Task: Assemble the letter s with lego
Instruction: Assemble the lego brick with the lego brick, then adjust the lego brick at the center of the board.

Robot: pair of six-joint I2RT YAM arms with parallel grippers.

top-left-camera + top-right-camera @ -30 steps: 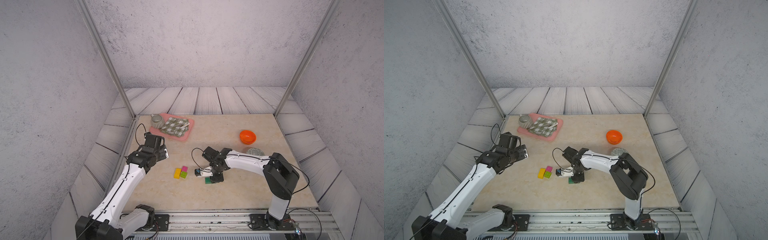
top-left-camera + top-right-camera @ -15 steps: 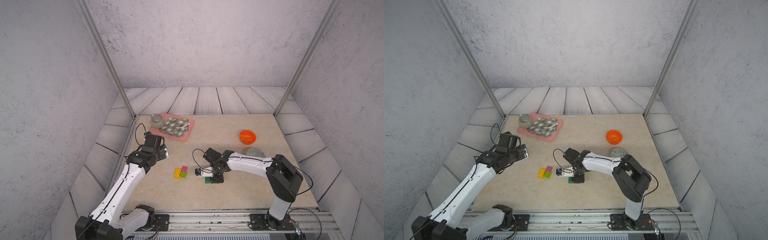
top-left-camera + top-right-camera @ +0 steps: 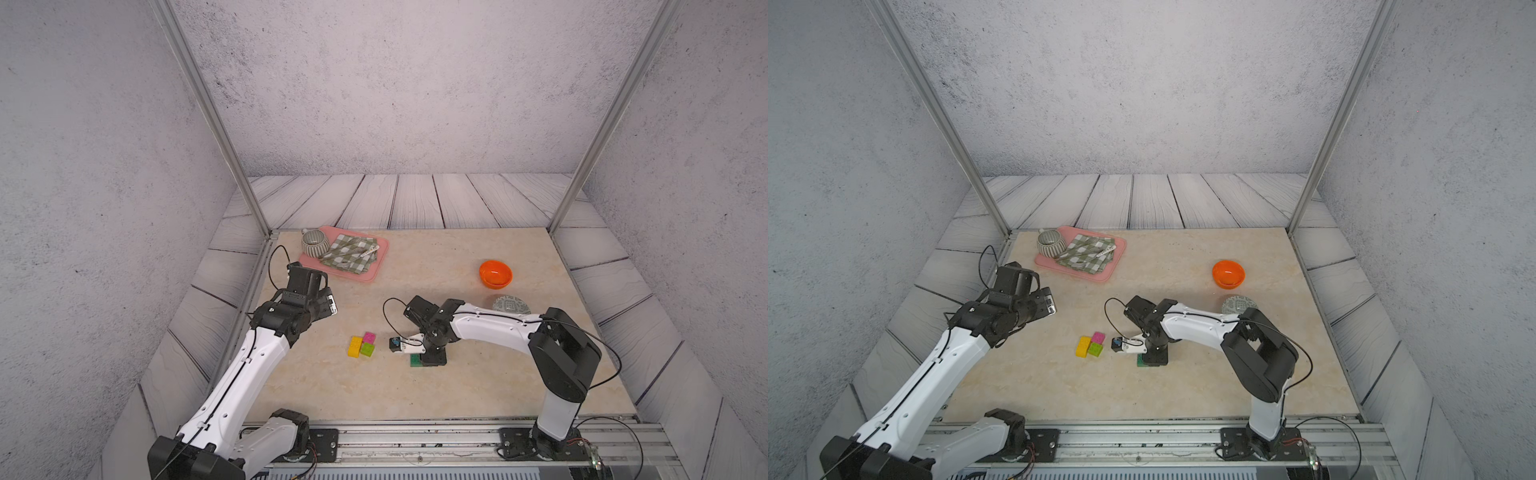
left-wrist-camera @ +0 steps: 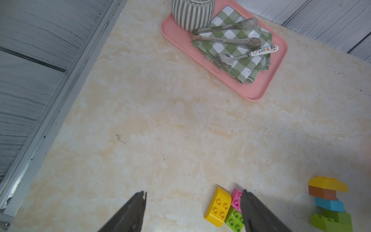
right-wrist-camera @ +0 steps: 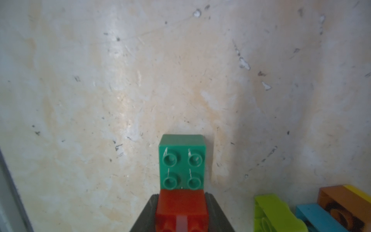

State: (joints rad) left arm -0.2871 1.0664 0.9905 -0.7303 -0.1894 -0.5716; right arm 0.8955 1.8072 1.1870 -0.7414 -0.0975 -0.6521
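- In both top views the right claw (image 3: 432, 358) (image 3: 1156, 358) points down at the beige marbled tabletop (image 3: 457, 395), with a dark green studded plastic brick (image 3: 414, 360) under it. Near it an oblong yellow studded brick (image 3: 355, 347), a small pink brick (image 3: 369, 336) and a small lime brick (image 3: 367, 350) lie touching.
- Left wrist view: the left claw (image 4: 193, 194) is spread wide and empty. A joined piece of yellow, brown, blue and lime bricks (image 4: 329, 203) lies apart from the three.
- Right wrist view: a square red studded brick (image 5: 181, 209) sits between the right claw's fingers and meets the dark green brick. I cannot tell whether they squeeze it.
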